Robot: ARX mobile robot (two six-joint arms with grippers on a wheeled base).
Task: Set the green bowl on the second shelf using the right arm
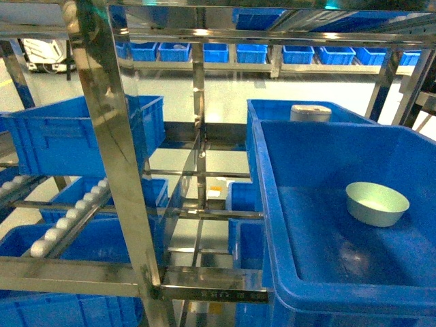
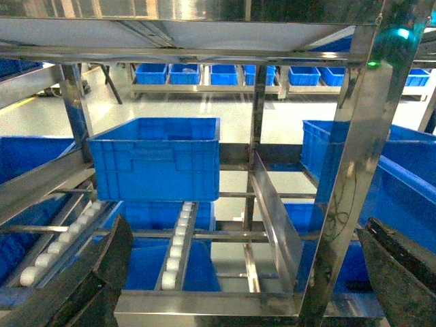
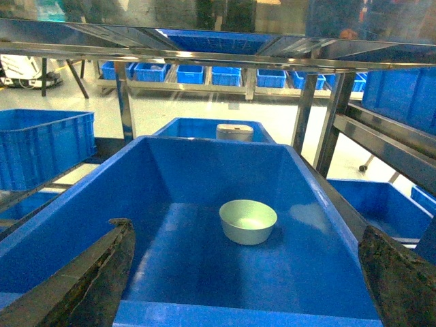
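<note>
The pale green bowl (image 1: 377, 204) (image 3: 248, 221) stands upright on the floor of a large blue crate (image 1: 272, 225) (image 3: 170, 163) on the steel rack. My right gripper (image 3: 248, 286) is open, its dark fingers (image 3: 102, 279) spread wide at the crate's near rim, short of the bowl and holding nothing. In the left wrist view my left gripper (image 2: 238, 279) is open too, its fingers (image 2: 88, 279) framing the rack's front rail with nothing between them. Neither gripper shows in the head view.
A white cylindrical container (image 1: 310, 112) (image 3: 234, 132) sits in the crate behind. Steel uprights (image 1: 112, 157) (image 2: 354, 170) and a divider plate (image 2: 272, 218) stand close. Another blue crate (image 1: 82, 133) (image 2: 155, 158) rests on roller tracks (image 1: 68, 218) (image 2: 177, 238) at left. More crates line the far rack (image 1: 259, 53).
</note>
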